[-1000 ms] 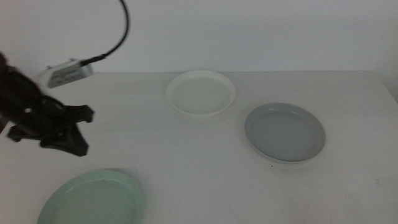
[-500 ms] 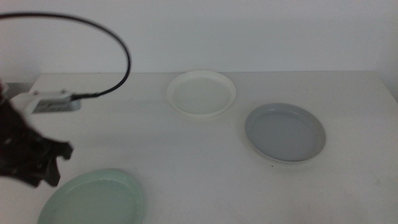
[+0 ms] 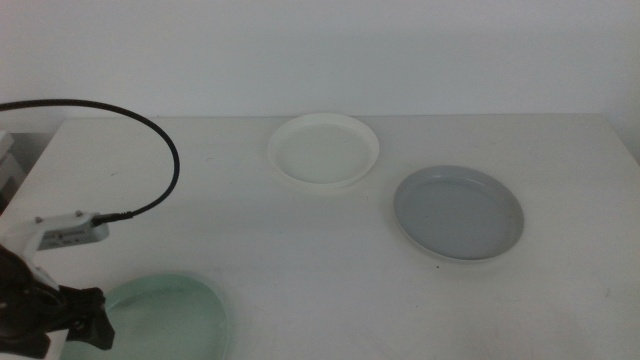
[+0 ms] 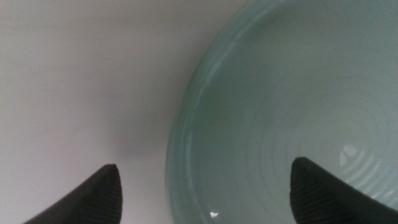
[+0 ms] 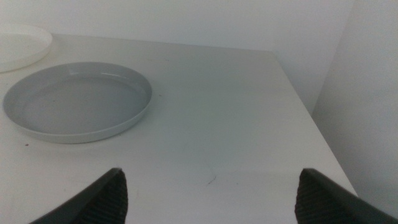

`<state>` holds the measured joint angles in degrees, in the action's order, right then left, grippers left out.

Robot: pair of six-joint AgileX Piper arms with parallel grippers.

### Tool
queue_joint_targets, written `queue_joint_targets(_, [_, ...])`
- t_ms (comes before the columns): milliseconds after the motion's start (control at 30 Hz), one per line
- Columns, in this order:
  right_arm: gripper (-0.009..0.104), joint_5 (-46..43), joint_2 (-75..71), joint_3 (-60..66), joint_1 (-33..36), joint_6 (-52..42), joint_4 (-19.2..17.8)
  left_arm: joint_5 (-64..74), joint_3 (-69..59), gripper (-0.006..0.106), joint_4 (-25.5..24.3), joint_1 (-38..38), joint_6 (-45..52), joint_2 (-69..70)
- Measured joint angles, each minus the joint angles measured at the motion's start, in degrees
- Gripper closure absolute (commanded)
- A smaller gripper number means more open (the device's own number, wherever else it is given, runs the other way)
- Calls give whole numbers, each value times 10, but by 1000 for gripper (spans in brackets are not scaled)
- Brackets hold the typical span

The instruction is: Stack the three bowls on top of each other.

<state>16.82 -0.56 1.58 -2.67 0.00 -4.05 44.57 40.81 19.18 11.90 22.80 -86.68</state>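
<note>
Nothing is stacked yet: the left gripper (image 4: 205, 193), jaws spread, straddles the rim of the near-left mint bowl (image 3: 165, 322), while the cream bowl (image 3: 323, 149) and grey bowl (image 3: 458, 213) lie apart farther right, the right gripper (image 5: 211, 193) waiting agape.

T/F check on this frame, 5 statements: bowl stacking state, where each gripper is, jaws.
1. All three bowls lie apart on the table, none stacked. True.
2. The left gripper has its jaws straddling the rim of the mint green bowl. True: wide open, one jaw over the table, the other over the bowl's inside.
3. The grey bowl sits inside the cream white bowl. False: they lie side by side with a gap between.
4. The right gripper is shut on the grey bowl. False: it is open and apart from that bowl.
5. The mint green bowl lies at the far edge by the wall. False: it is at the near left corner.
</note>
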Motion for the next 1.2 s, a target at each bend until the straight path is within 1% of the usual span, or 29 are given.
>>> queue_joint_targets(133, [1,0,0,0,0,0,0,-9,0,24,7,0,3,-42])
queue_joint_targets(200, [1,0,0,0,0,0,0,-6,4,34,7,0,3,-54])
queue_joint_targets(267, [1,0,0,0,0,0,0,-3,7,50,6,1,4,-63])
queue_joint_targets(400, [1,0,0,0,0,0,0,-1,11,94,5,3,-2,-73])
queue_joint_targets(433, [1,0,0,0,0,0,0,0,11,100,5,3,-7,-73])
queue_joint_targets(600, [1,0,0,0,0,0,0,14,19,101,-1,3,-23,-75])
queue_joint_targets(733, [1,0,0,0,0,0,0,50,38,101,-4,3,-38,-79])
queue_joint_targets(867, [1,0,0,0,0,0,0,77,63,101,12,-6,-43,-57])
queue_joint_targets(1033, [1,0,0,0,0,0,0,91,136,101,27,-61,-76,-39])
queue_joint_targets(1200, [1,0,0,0,0,0,0,101,225,101,31,-127,-115,-74])
